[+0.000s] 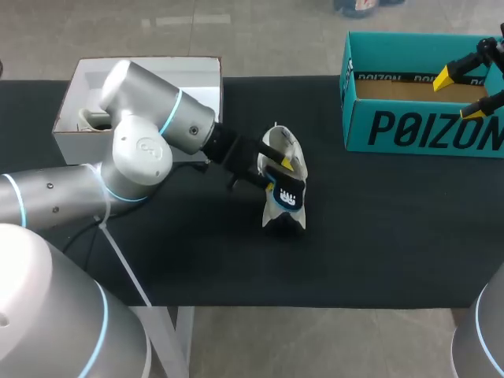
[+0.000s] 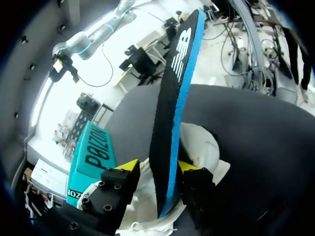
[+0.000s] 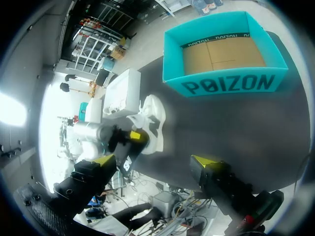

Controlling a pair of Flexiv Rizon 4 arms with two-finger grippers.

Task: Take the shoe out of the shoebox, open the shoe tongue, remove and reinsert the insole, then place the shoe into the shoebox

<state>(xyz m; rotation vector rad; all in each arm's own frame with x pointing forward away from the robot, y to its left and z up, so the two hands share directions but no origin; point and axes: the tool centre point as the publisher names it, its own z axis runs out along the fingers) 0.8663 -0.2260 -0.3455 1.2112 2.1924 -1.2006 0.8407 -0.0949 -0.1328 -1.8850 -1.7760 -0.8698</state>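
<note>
The teal shoebox (image 1: 409,130) is sitting open at the far right of the black table (image 1: 378,236), showing its brown cardboard floor and bearing large dark lettering on its near wall. The right gripper (image 1: 468,88) is hovering over it, fingers spread wide. A white box (image 1: 203,83) is sitting far left, while the white shoe (image 1: 283,146) is lying mid-table outside both boxes, the left gripper (image 2: 157,166) open around the black, blue-edged insole (image 2: 174,113), with its white logo, against it.
</note>
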